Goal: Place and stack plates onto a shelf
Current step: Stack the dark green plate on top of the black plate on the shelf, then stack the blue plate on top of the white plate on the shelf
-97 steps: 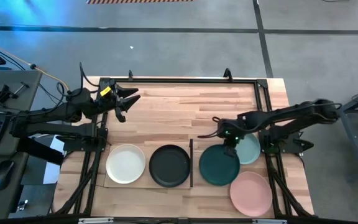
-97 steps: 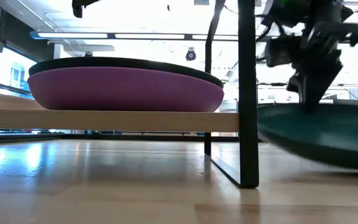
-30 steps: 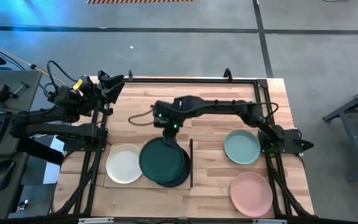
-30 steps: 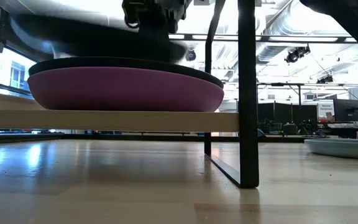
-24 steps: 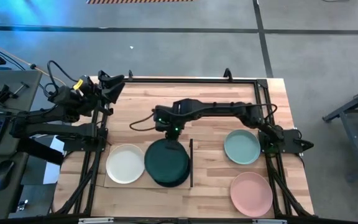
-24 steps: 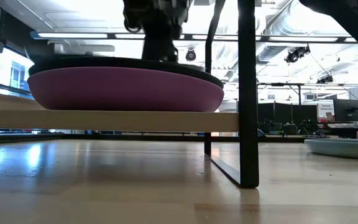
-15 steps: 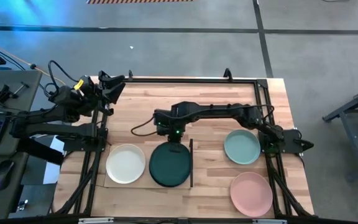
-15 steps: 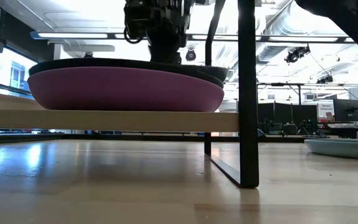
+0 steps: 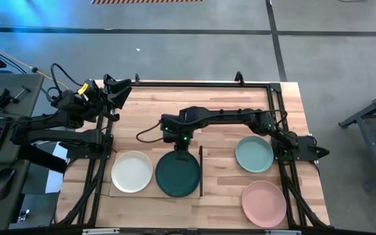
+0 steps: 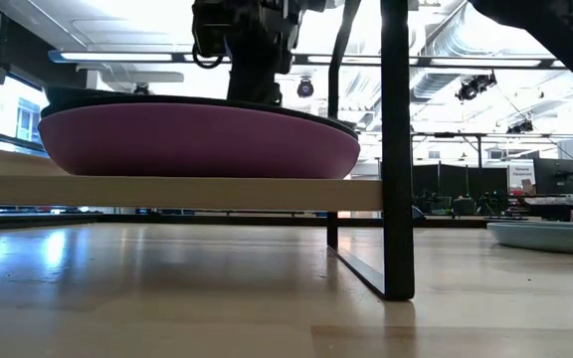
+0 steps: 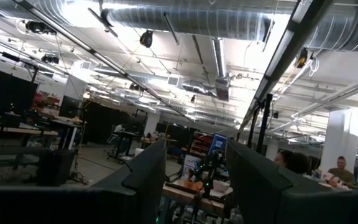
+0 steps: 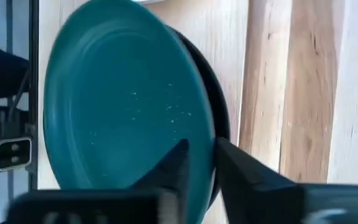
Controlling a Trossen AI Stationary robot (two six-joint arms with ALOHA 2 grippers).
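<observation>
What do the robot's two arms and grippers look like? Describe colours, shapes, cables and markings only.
Both arms are dark, slim and jointed. The left arm carries a looping black cable and a small yellow tag near the left gripper. The right arm trails a thin black cable and shows a small green light by the right gripper. Its fingers are dark, angular wedges.
</observation>
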